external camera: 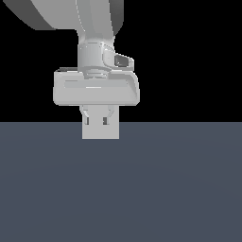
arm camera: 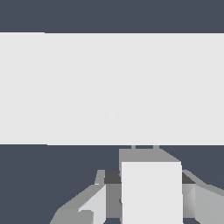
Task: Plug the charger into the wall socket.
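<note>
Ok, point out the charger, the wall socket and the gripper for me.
charger (arm camera: pixel 151 192), wrist view, on its white facing side.
wall socket (arm camera: pixel 112 87), wrist view, middle of the plate's face.
gripper (external camera: pixel 100 115), exterior view, between the fingers.

The arm (external camera: pixel 97 28) looks like smooth light-grey plastic or painted metal with a soft satin shine. The gripper (external camera: pixel 100 124) has the same grey, smooth finish. The charger (arm camera: pixel 151 192) is plain white, matt and smooth, like plastic. The socket (arm camera: pixel 112 87) is a flat pale-grey plate, matt, without texture. The floor (external camera: pixel 121 189) is dark blue-grey, matt and even
</note>
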`<state>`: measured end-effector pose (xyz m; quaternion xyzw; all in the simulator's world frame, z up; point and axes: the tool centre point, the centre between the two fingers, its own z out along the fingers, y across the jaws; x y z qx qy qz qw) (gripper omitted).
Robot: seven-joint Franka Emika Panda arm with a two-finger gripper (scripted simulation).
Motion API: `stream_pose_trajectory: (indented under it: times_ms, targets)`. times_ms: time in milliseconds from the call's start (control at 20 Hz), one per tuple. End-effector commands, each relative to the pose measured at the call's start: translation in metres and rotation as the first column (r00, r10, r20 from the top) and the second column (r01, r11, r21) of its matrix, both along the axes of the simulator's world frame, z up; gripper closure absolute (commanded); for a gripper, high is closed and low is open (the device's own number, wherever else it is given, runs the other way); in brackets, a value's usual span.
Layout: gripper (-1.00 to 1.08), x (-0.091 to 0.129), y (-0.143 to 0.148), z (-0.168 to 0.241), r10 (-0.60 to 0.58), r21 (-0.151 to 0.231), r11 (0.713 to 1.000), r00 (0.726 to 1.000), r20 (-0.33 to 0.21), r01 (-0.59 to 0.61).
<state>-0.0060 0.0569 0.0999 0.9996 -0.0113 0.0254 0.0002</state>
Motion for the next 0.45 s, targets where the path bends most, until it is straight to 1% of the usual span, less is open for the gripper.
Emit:
stream_pose_trajectory:
  times_ms: [0, 200, 400]
  targets:
    - [1.08, 0.0084, -0.0001, 0.0002, 0.000, 0.000, 1.000, 1.000, 0.000, 0.000]
    - [1.08, 0.0162, -0.0005, 0.0001, 0.000, 0.000, 1.000, 1.000, 0.000, 0.000]
    - [1.08, 0.0182, -0.0004, 0.0002, 0.000, 0.000, 1.000, 1.000, 0.000, 0.000]
